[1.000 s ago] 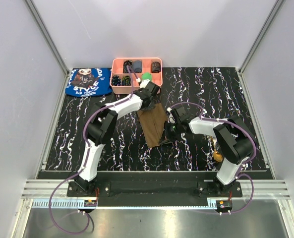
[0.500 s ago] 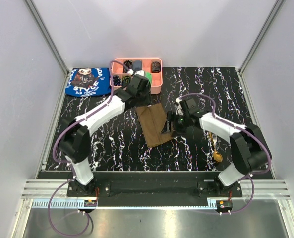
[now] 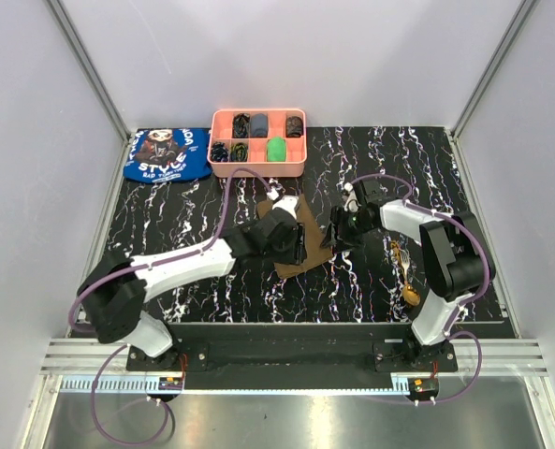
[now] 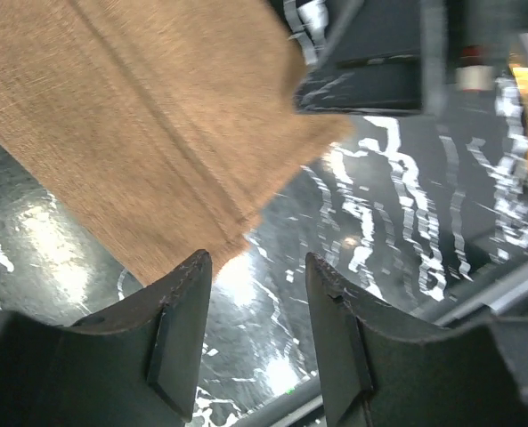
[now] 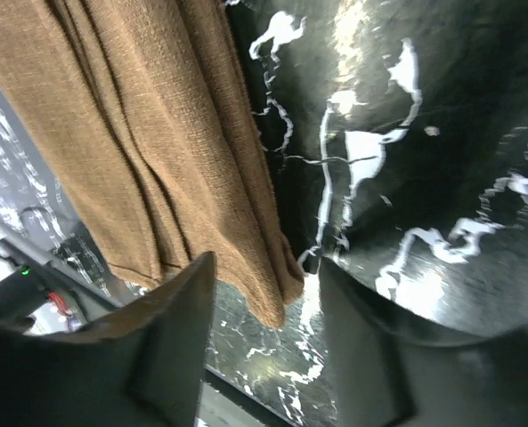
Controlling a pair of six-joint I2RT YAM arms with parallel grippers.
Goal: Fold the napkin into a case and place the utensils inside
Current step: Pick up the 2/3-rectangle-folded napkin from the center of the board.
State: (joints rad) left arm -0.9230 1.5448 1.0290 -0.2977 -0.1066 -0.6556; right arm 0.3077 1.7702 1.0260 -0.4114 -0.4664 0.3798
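Gold-brown spoon (image 3: 411,294) lies nearest, on the right side of the black white-veined table (image 3: 155,224). The matching fork (image 3: 397,251) lies just beyond it, both flat on the surface, apart from the cloth and clear of any fingers.

Mid-table: the olive-brown napkin (image 3: 312,239), folded into a broad rectangle with stitched folds showing, lying flat and slanted.

The left gripper (image 4: 257,265) comes in high from the left over the napkin's near end. Its jaws are about half apart with nothing between them, only bare table in the gap. The cloth's near corner sits below one fingertip (image 4: 192,276); they do not touch.

The right gripper (image 5: 268,267) sits at the napkin's right edge, facing the left one. Its jaws are parted too. A corner of the cloth reaches into the gap but is not pinched.

So neither one has hold of anything.

Far edge: a pink tray (image 3: 258,171) with small dark and green items in its compartments. Left of it lies a blue cloth (image 3: 167,154) with white lettering — both well away from the arms' tips.
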